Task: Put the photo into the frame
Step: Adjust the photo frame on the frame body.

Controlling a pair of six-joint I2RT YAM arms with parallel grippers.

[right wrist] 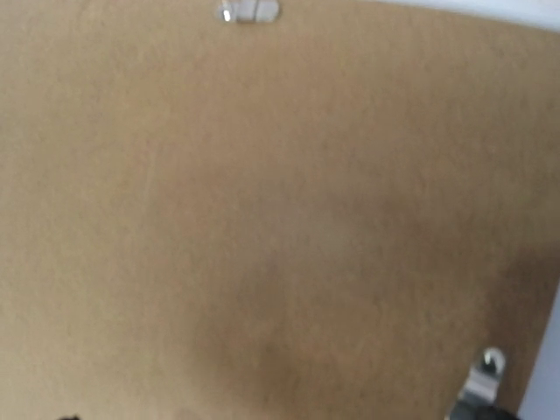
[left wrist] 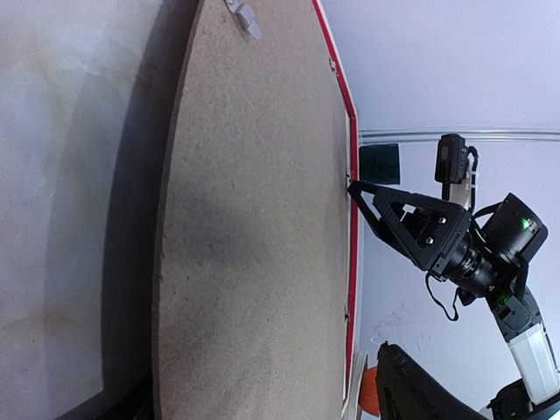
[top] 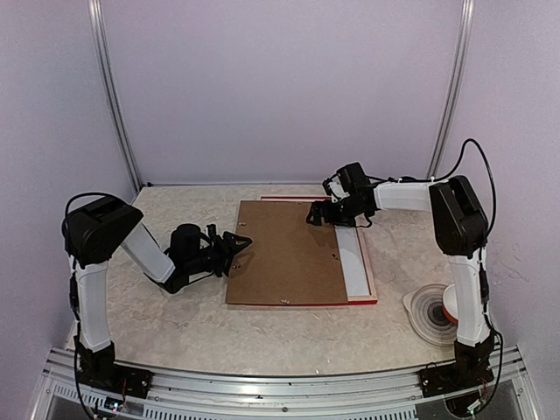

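Note:
The frame (top: 371,273) lies flat mid-table, its red edge (left wrist: 353,219) showing on the right and near sides. A brown backing board (top: 284,254) lies over it, shifted left, and leaves a white strip (top: 352,255) bare inside the frame's right side. The photo is hidden. My left gripper (top: 240,243) is open, turned on its side at the board's left edge (left wrist: 166,262), which sits a little above the table. My right gripper (top: 317,213) hangs open over the board's far right corner, tips close to the board (right wrist: 262,219); I cannot tell if they touch.
A round white ringed dish with an orange-and-white object (top: 431,313) sits at the right, beside the right arm's base. Small metal clips (right wrist: 248,10) sit on the board. Walls and two metal posts close the back; a rail runs along the near edge.

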